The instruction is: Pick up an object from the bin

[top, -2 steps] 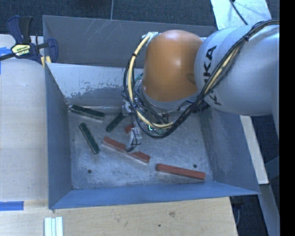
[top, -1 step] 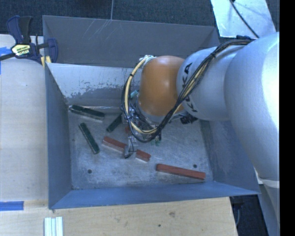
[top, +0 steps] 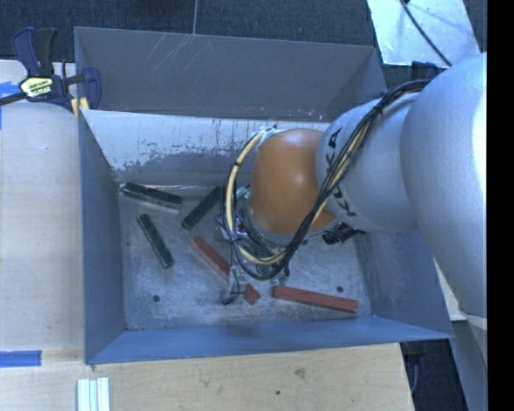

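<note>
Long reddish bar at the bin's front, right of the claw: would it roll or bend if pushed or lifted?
The reddish bar looks straight and flat-sided, so probably stiff and unlikely to roll. Lying flat on the bin floor, it would likely slide or pivot when pushed.

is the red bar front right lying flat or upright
Lying flat: the red bar shows its full length along the bin floor.

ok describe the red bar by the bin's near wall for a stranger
Find the near wall of the grey metal bin. Just inside it, right of the end effector, lies a long red-brown bar. It lies nearly level; the other red-brown bar slants steeply.
</note>
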`<state>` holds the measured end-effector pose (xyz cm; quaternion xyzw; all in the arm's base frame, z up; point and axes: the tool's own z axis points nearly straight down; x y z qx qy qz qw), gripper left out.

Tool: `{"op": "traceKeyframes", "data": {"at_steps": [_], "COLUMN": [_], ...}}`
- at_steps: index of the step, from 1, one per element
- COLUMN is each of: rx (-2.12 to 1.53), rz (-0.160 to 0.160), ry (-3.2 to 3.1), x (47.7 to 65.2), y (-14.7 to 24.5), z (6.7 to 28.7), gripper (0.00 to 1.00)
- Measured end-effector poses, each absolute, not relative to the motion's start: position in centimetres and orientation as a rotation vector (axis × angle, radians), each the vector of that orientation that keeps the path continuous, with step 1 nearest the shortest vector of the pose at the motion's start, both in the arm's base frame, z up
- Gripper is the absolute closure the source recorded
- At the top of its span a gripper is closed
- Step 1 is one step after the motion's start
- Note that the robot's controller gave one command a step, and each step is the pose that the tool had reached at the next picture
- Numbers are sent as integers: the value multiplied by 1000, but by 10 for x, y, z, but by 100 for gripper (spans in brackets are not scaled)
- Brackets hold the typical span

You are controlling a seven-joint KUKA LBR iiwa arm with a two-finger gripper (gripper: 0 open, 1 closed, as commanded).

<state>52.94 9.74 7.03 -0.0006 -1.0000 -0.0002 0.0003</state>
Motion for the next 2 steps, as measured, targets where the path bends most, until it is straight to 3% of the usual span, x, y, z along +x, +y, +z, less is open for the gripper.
{"op": "traceKeyframes", "data": {"at_steps": [1,2], "rx": [-4,12], "rz": [-2,-2], "ry": [-3146,-3151], "x": [532,508], "y": [98,94], "z": [71,221], "gripper": [100,100]}}
